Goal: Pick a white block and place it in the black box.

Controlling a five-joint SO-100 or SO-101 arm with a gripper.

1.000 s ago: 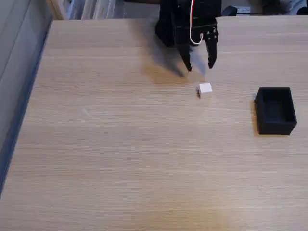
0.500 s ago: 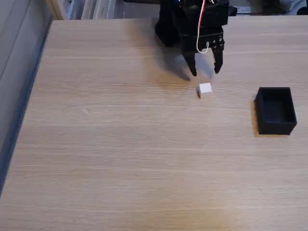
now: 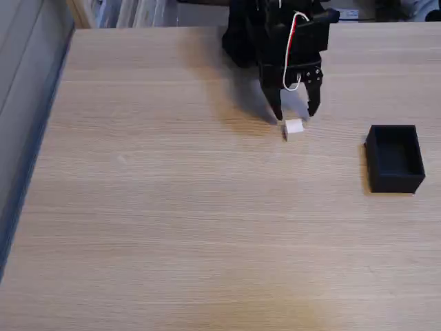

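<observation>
Pincer (image 3: 295, 114): fingers apart, tips low, just behind the white block, nothing held.
White block (image 3: 294, 128): tiny matte cube on the desk (image 3: 172, 207); likely light and rigid; best gripped across two opposite flat faces.
Black box (image 3: 394, 158): open-topped, well right of the block.

Light wood-grain table (image 3: 172, 227), grey wall (image 3: 24, 83) at left (blue-edged) — clutter behind, soft light

The fixed view looks steeply down on the wooden table (image 3: 172, 227), facing the arm's base (image 3: 241, 34).
</observation>
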